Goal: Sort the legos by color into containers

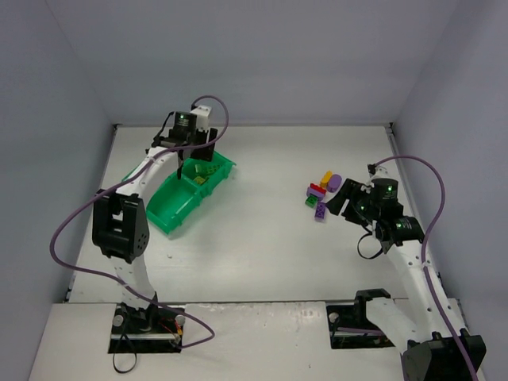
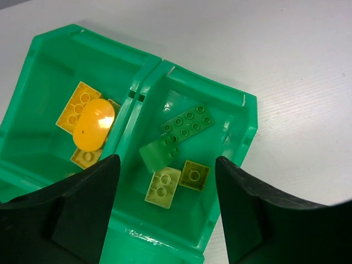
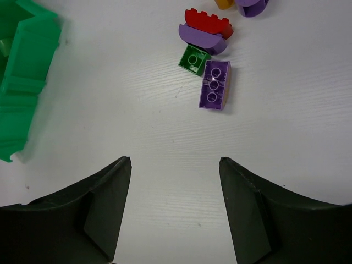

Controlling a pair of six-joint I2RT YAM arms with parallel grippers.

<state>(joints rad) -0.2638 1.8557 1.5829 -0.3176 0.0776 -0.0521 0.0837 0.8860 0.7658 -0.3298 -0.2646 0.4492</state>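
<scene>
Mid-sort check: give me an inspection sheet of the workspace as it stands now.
Surface: white table, flat, no spills seen.
Job's things: green tray at rear left; one compartment holds yellow legos, its neighbour holds green and lime legos. A loose pile of purple, red, green and yellow bricks lies at right.
Clutter: nothing seen.
Grippers: left gripper open and empty over the tray; right gripper open and empty, short of the purple brick.
Cables: a purple cable loops off the left arm and another off the right arm; neither touches the bricks.
Surroundings: pale walls on three sides.
</scene>
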